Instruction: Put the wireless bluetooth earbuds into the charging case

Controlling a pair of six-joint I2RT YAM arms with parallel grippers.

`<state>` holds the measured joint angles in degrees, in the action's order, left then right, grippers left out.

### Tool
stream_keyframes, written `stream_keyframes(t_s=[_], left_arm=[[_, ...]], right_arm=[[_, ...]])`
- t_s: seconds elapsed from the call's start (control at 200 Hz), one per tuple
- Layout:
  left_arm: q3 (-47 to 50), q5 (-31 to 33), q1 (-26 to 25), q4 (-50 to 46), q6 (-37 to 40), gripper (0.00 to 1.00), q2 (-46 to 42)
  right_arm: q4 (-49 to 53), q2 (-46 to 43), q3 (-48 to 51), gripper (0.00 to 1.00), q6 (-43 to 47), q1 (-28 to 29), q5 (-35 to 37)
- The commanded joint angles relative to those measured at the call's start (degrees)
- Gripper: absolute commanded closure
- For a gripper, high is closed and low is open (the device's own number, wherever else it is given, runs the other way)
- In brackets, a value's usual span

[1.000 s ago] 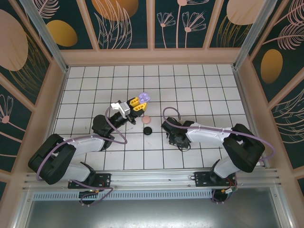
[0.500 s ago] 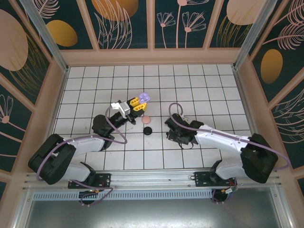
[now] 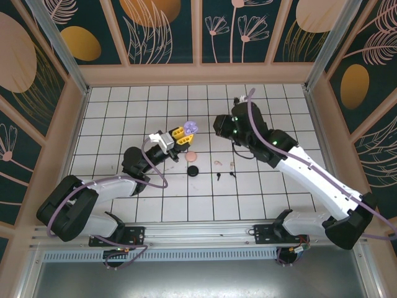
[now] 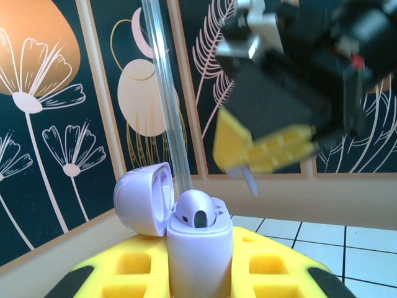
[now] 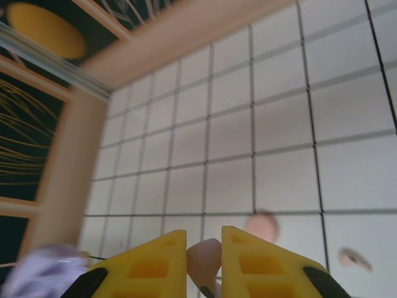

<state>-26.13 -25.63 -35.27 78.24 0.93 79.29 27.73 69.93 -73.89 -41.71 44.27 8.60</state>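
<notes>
As the right arm swings clear of the tiles, top view: right gripper (image 3: 218,126) has risen from beside the loose earbuds (image 3: 219,162) to near the lilac case (image 3: 190,127), so an insertion looks imminent; arm stretched forward, wrist turned left.
Left gripper (image 3: 181,135): clamped on that case, forearm low.
Left wrist view: lid open, one lilac earbud (image 4: 195,216) seated; right fingers (image 4: 267,149) hover above, blurred.
Right wrist view: fingers narrow, pinching a small pale earbud (image 5: 205,257).
</notes>
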Motion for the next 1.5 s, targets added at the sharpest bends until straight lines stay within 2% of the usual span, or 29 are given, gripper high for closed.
stream_keyframes(t_s=[0.0,0.155,0.445,0.936,1.496], left_arm=[[-2.41,-1.39,-0.37,0.51,1.28,1.0,0.99],[-3.82,-1.7,-0.42,0.78,0.58,1.0,2.24],[-5.27,-1.86,-0.41,2.53,-1.34,1.0,3.72],[-5.82,-1.71,-0.37,2.7,-1.8,1.0,3.61],[-6.43,-2.05,-0.37,2.35,-2.4,1.0,3.07]], right_arm=[[-1.99,1.4,-4.84,0.84,4.93,-0.33,-2.18],[-5.55,2.73,-6.84,0.84,5.64,-0.33,-5.43],[-13.3,3.15,-4.6,0.84,4.56,0.24,-9.52],[-16.82,3.02,0.09,0.84,2.52,3.25,-10.12],[-18.27,3.03,4.24,0.85,1.47,3.3,-10.19]])
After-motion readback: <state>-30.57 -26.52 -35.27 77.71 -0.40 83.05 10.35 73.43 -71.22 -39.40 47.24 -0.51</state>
